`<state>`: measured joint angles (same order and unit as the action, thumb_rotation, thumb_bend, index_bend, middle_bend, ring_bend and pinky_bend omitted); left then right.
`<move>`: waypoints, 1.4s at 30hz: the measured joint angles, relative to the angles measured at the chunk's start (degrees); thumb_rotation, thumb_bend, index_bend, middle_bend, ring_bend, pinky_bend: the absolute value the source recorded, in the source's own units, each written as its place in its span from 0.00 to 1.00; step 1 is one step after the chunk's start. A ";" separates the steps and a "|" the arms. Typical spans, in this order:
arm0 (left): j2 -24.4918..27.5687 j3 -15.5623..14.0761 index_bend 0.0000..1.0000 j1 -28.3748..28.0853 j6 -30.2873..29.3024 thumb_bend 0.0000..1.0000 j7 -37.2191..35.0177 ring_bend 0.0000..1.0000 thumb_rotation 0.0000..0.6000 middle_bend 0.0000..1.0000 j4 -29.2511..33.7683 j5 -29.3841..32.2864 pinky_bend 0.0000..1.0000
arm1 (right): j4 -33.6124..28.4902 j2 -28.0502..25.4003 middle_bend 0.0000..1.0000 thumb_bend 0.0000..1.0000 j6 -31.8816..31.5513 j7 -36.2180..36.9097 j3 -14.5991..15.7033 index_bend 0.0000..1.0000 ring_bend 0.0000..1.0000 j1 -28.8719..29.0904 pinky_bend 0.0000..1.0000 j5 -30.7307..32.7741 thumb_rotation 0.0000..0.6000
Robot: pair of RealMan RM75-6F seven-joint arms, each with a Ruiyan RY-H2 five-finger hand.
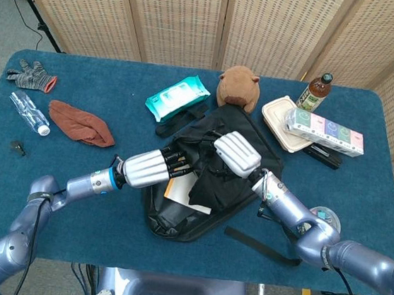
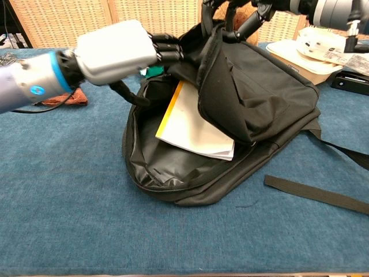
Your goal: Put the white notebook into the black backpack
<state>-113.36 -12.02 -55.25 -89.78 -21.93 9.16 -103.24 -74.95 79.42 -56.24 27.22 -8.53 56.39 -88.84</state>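
desk (image 1: pixel 70 197): blue carpet-like cover; woven cane screen panels (image 1: pixel 176 17) behind it.
black backpack (image 2: pixel 265 92): soft fabric, lying mid-desk, mouth gaping toward near-left, loose strap (image 2: pixel 314 196) trailing near-right.
white notebook (image 2: pixel 196 124): flat, yellow spine edge, lying tilted inside the backpack opening, partly under the flap.
left hand (image 2: pixel 118 49): silver ribbed shell, dark fingers loosely spread at the backpack's left rim; holds nothing, clear of the notebook.
right hand (image 1: pixel 237 153): pinching the backpack's top flap, holding it raised.
far side: brown plush toy (image 1: pixel 239 87), teal wipes pack (image 1: pixel 177 97), bottle (image 1: pixel 314 90).
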 measured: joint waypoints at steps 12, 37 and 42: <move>9.81 3.14 0.23 9.60 -13.95 0.00 -11.14 0.28 1.00 0.18 0.67 3.50 0.63 | -2.19 2.12 0.44 0.72 3.04 -2.55 1.63 0.64 0.29 -0.04 0.46 0.38 1.00; 15.38 11.16 0.23 14.87 -11.35 0.00 -18.27 0.29 1.00 0.18 2.99 11.90 0.63 | -7.10 0.74 0.00 0.00 -0.79 -3.34 0.80 0.00 0.00 -0.32 0.00 -2.70 1.00; 15.38 11.42 0.22 15.59 -9.84 0.00 -18.11 0.24 1.00 0.16 3.89 12.30 0.58 | -6.98 -2.77 0.00 0.00 -2.54 -3.99 0.88 0.00 0.00 -2.17 0.00 -2.76 1.00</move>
<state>-97.99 -0.60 -39.67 -99.62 -40.04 13.04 -90.94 -81.93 76.66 -58.78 23.23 -7.65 54.22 -91.61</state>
